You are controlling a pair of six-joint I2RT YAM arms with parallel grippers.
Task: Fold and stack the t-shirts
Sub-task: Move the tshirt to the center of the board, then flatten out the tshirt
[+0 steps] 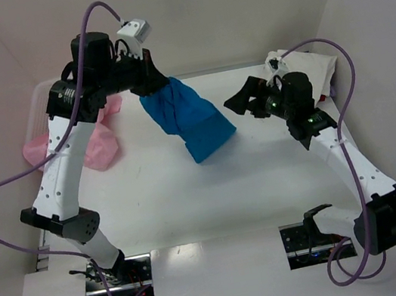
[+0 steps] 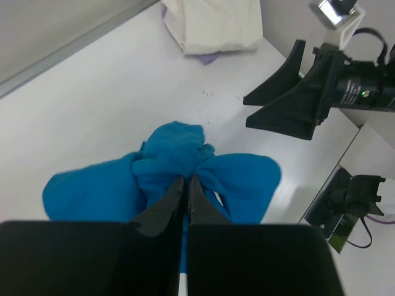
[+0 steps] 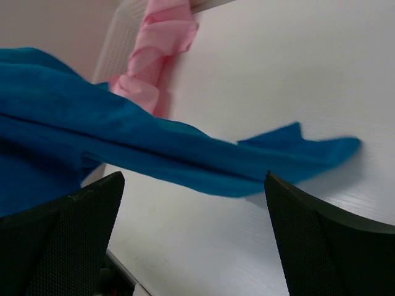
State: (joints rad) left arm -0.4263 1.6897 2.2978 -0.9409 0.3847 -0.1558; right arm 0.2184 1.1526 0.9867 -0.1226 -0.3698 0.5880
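Note:
A bright blue t-shirt (image 1: 187, 119) hangs bunched from my left gripper (image 1: 146, 82), which is raised over the back of the table. Its lower end hangs clear of the surface. In the left wrist view the left gripper (image 2: 186, 180) is shut on a pinch of the blue t-shirt (image 2: 237, 179). My right gripper (image 1: 239, 102) is open and points at the shirt from the right with nothing in it. In the right wrist view the blue t-shirt (image 3: 154, 148) crosses just beyond the right gripper (image 3: 194, 182). Pale pink t-shirts (image 1: 98, 141) lie at the left. A cream-white t-shirt (image 1: 316, 69) lies folded at the back right.
A white lattice basket (image 1: 43, 106) stands at the back left under the pink cloth. White walls close in the table at the back and on both sides. The arm bases (image 1: 117, 279) are bolted at the near edge.

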